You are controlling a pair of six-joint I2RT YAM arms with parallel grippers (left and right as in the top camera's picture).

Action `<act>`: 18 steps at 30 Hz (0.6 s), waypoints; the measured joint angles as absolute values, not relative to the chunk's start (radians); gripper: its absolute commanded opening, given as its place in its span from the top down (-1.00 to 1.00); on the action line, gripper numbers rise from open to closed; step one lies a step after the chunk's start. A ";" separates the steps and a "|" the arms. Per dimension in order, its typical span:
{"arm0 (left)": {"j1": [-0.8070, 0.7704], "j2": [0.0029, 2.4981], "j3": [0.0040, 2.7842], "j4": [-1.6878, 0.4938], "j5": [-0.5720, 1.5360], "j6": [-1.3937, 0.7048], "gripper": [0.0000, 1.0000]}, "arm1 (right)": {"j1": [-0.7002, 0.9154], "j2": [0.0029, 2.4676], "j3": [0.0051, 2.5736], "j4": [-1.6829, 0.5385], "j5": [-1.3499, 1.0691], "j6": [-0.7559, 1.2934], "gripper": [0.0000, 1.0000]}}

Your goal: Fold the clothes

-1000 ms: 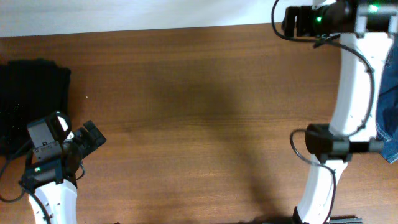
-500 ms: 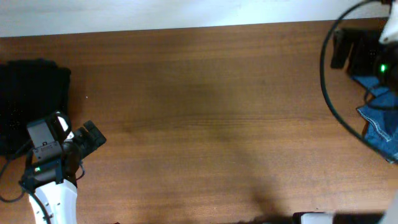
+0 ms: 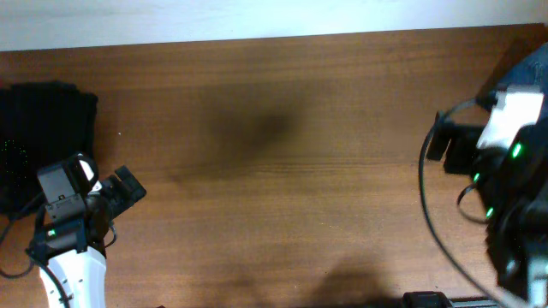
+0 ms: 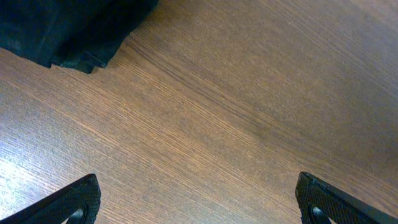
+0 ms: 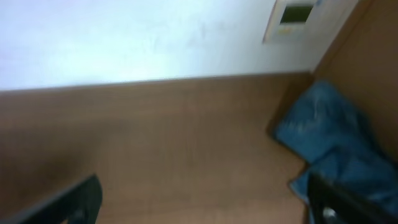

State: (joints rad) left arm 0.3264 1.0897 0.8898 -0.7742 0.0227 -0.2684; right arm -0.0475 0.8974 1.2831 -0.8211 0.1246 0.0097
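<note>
A folded black garment (image 3: 43,128) lies at the table's far left edge, and its corner shows in the left wrist view (image 4: 68,31). No mark shows on it, and I cannot tell whether it is the trousers. My left gripper (image 3: 128,190) is just right of and nearer than it, open and empty over bare wood (image 4: 199,205). My right gripper (image 3: 445,147) is blurred at the right side of the table. In the right wrist view it is open and empty (image 5: 205,205), above the table.
Blue denim jeans (image 5: 329,143) lie crumpled at the table's right end by the back corner, close to the right gripper's right finger. A white wall runs along the table's back edge (image 3: 257,17). The right arm's body (image 3: 514,171) covers the right edge.
My right arm has swung from the back right corner down toward the near right side, over the jeans. My left arm and the black garment have not moved.
</note>
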 measured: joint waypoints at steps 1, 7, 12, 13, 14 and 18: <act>0.326 1.090 0.890 -0.774 0.022 -0.268 -1.00 | -0.047 0.845 1.200 -0.773 0.127 0.022 -0.97; 0.326 1.090 0.890 -0.774 0.023 -0.268 -0.99 | -0.047 0.552 0.787 -0.518 0.131 0.107 -0.97; 0.326 1.090 0.890 -0.774 0.023 -0.268 -0.99 | -0.047 0.343 0.529 -0.352 0.125 0.140 -0.97; 0.326 1.090 0.890 -0.774 0.023 -0.268 -0.99 | -0.047 0.307 0.487 -0.334 0.118 0.143 -0.97; 0.326 1.090 0.890 -0.775 0.023 -0.268 -0.99 | -0.047 0.267 0.445 -0.315 0.109 0.147 -0.97; 0.326 1.090 0.890 -0.774 0.023 -0.268 -0.99 | -0.047 0.138 0.328 -0.276 0.074 0.155 -0.97</act>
